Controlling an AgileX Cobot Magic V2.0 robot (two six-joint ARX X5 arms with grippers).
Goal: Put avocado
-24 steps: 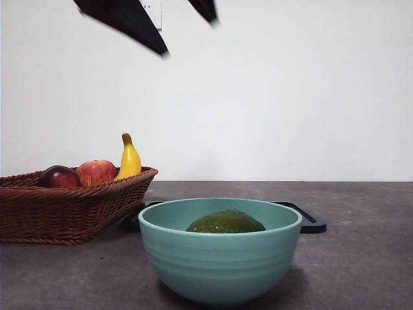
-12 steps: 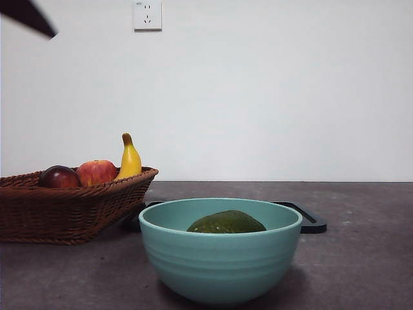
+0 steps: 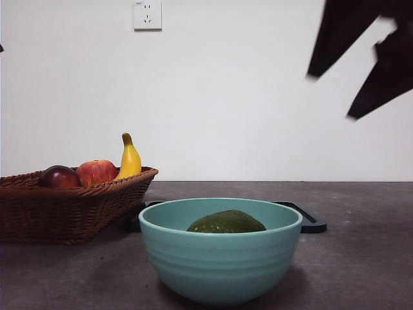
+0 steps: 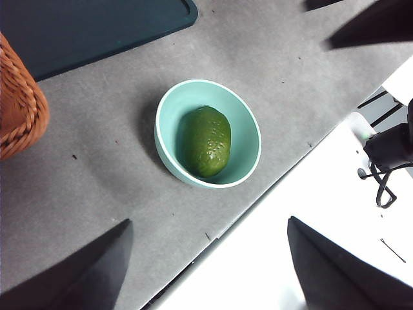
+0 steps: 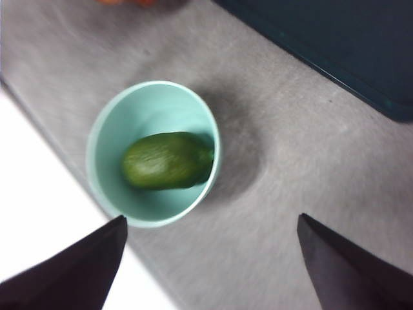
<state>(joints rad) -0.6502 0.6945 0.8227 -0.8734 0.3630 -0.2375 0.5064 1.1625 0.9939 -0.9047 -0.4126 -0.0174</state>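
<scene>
The avocado (image 3: 226, 223) lies on its side in the teal bowl (image 3: 219, 265) at the front middle of the table. It also shows in the left wrist view (image 4: 205, 141) and the right wrist view (image 5: 166, 160), lying free with nothing touching it. My left gripper (image 4: 210, 221) is open and empty, high above the bowl (image 4: 251, 129) and off to its side. My right gripper (image 5: 211, 218) is open and empty, also high above the bowl (image 5: 129, 110). In the front view it (image 3: 330, 97) is at the top right.
A wicker basket (image 3: 64, 206) at the left holds a dark purple-red fruit (image 3: 59, 176), a red-yellow apple (image 3: 95, 171) and a banana (image 3: 130, 158). A black tray (image 3: 310, 223) lies behind the bowl. The bowl stands close to the table's front edge.
The left arm has drawn away to the left, out of the front view. The right gripper has come in at the top right. The avocado and the bowl have not moved.
</scene>
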